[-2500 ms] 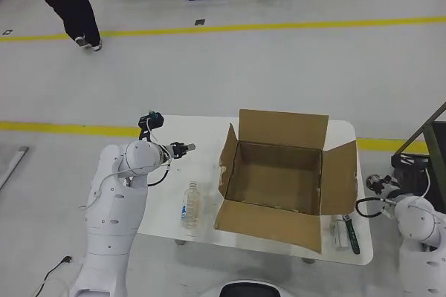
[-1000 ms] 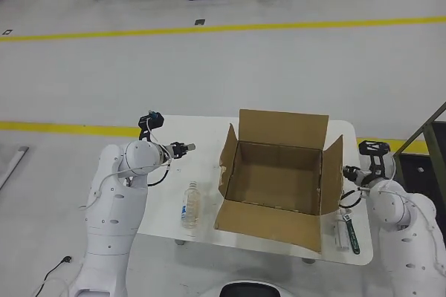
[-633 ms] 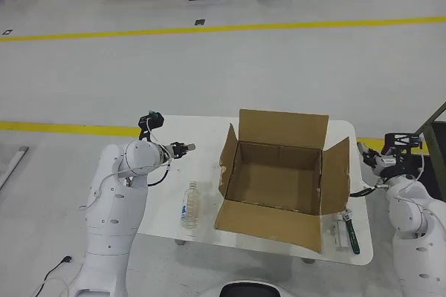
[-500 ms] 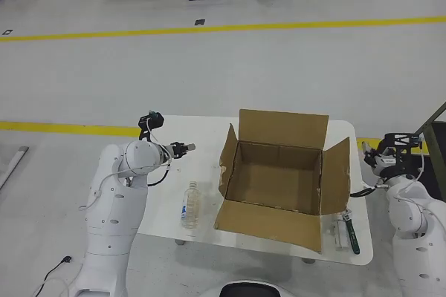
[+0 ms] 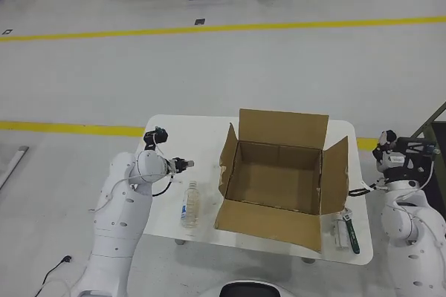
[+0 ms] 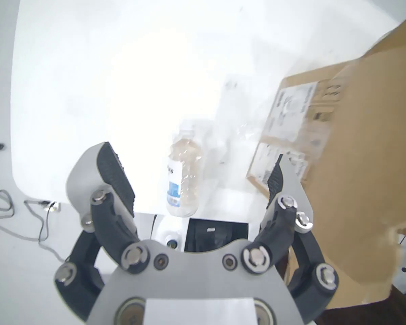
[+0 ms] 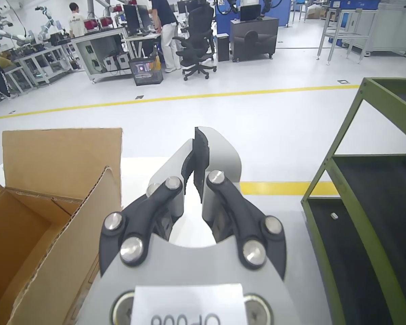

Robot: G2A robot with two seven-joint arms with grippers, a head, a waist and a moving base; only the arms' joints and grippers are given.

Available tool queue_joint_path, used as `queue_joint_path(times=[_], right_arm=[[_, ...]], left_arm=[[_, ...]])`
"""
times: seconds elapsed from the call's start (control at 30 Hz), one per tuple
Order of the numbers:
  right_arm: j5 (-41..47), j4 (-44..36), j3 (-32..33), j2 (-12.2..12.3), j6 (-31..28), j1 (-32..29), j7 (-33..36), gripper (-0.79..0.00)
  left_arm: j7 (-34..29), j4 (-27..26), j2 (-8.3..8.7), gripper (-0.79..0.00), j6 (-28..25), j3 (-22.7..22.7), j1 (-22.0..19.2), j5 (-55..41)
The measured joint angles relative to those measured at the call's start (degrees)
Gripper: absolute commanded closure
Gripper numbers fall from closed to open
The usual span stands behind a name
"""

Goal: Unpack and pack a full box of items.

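An open cardboard box (image 5: pixel 279 178) stands on the white table (image 5: pixel 186 134), flaps up, its inside bare (image 7: pixel 17 211). A clear plastic bottle (image 5: pixel 191 205) lies on the table left of the box (image 6: pixel 328 157); the bottle (image 6: pixel 184 177) sits beyond my left gripper (image 6: pixel 196 167), which hangs open above the table with nothing between its fingers. That left gripper (image 5: pixel 186 162) is near the bottle's cap end. My right gripper (image 7: pixel 195 157) is shut and empty, raised off the table's right edge (image 5: pixel 386 152), clear of the box's right flap.
A green-handled tool (image 5: pixel 352 232) and a small white pack (image 5: pixel 340 233) lie on the table's front right, beside the box. A dark green rack (image 7: pixel 368 184) stands right of the table. Bare tabletop lies behind the left gripper.
The right arm swung up from low beside the table toward the box flap, then out to the right edge. The left gripper has dropped slightly toward the bottle.
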Motion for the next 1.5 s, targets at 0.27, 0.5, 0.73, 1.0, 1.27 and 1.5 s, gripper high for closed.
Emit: queue_joint_path(times=[0.27, 0.5, 0.73, 1.0, 1.27, 1.5], right_arm=[[-1.71, -0.23, -0.76, 0.14, 2.13, 0.39, 2.17, 0.0], [-2.7, 0.19, -1.28, 0.29, 2.76, 0.28, 4.58, 0.0], [-3.28, 0.8, -2.01, 0.43, 3.19, 1.31, 6.17, 0.0], [-3.08, 1.25, -1.58, 0.69, 2.79, 1.68, 7.18, 0.0], [0.32, 1.42, -1.31, 0.77, 2.79, 2.51, 9.55, 0.0], [0.63, 1.33, -1.71, 0.92, 2.53, 2.83, 10.04, 0.0]], left_arm=[[-10.41, 7.39, -0.17, -0.785, 2.61, 2.97, -1.99, 2.73], [-10.06, 7.35, -0.16, -0.785, 2.59, 2.95, -1.96, 2.73], [-5.04, 10.73, -0.51, -0.785, 2.04, 4.47, -1.22, 1.53], [-0.96, 19.3, -1.97, -0.785, -0.64, 9.56, -3.65, -1.67], [3.24, 28.88, -3.33, -0.785, -1.35, 13.52, -6.52, -2.54], [6.77, 35.75, -4.23, -0.73, -1.78, 15.18, -8.63, -3.67]])
